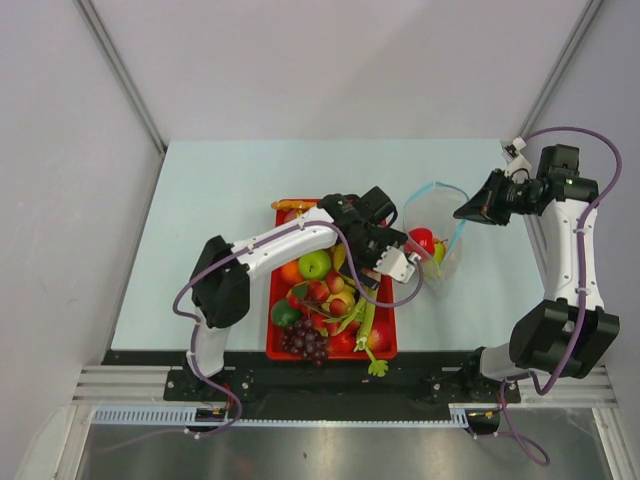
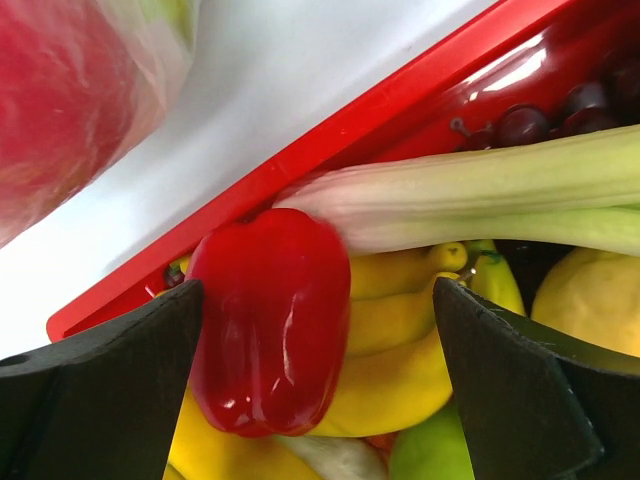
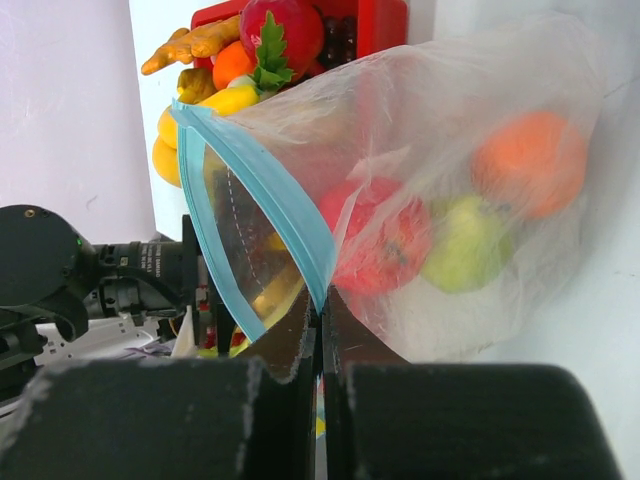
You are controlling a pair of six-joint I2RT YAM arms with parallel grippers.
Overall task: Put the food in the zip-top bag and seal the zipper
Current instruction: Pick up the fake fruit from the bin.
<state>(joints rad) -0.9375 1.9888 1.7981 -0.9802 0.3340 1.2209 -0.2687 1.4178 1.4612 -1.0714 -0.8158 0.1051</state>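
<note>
The food lies heaped in the red tray (image 1: 281, 345): grapes (image 1: 305, 340), a green apple (image 1: 315, 264) and more. My left gripper (image 1: 385, 250) is open over the tray's right side. In the left wrist view its fingers (image 2: 100, 390) straddle a glossy red pepper (image 2: 270, 320), which lies on bananas (image 2: 400, 350) close to the left finger, with a gap on the right. My right gripper (image 1: 464, 212) is shut on the zip-top bag (image 1: 435, 240) at its blue zipper (image 3: 290, 215). The bag's mouth is held open. It holds a red fruit (image 3: 385, 240), a green one (image 3: 465, 245) and an orange one (image 3: 530, 160).
A pale green stalk (image 2: 480, 195) lies by the pepper against the tray's rim (image 2: 330, 135). The bag stands just right of the tray on the pale table (image 1: 220, 200). Grey walls close in both sides.
</note>
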